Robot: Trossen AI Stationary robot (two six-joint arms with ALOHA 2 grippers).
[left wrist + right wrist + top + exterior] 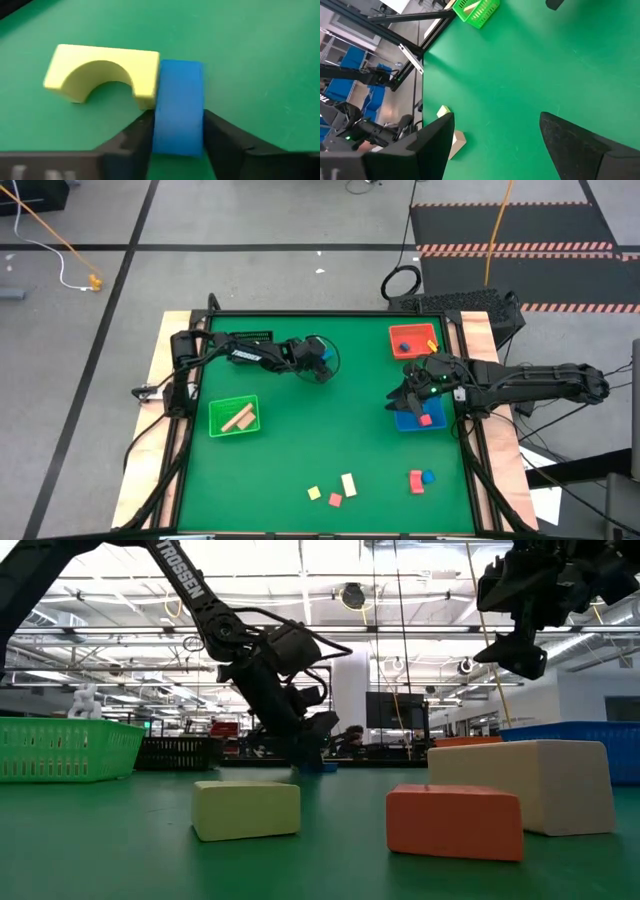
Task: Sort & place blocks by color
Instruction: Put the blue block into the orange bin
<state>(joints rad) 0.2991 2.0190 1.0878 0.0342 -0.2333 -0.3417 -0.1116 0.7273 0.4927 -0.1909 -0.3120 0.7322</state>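
My left gripper (320,363) reaches to the table's middle, toward the far side, and is shut on a blue block (177,105). A yellow arch block (102,72) lies on the green mat, touching the blue block's side. My right gripper (408,396) hangs open and empty high over the blue bin (432,423), which holds a pink block (425,420). Loose blocks lie near the table's near edge: yellow (313,493), pink (335,500), cream (348,484), red (415,480) and blue (428,477). My left gripper pinches the blue block by two opposite side faces (159,125) between its two fingers. The fingers (305,745) slant down from the table's left. The block sits low at the mat (325,768); I cannot tell whether it rests on the mat or is just clear.
A green bin (235,416) with tan blocks stands at the left, a red bin (413,340) with blocks at the far right, a black bin (252,338) at the far left. The mat's middle (330,430) is open. In the low view, blocks (455,822) stand close to the camera.
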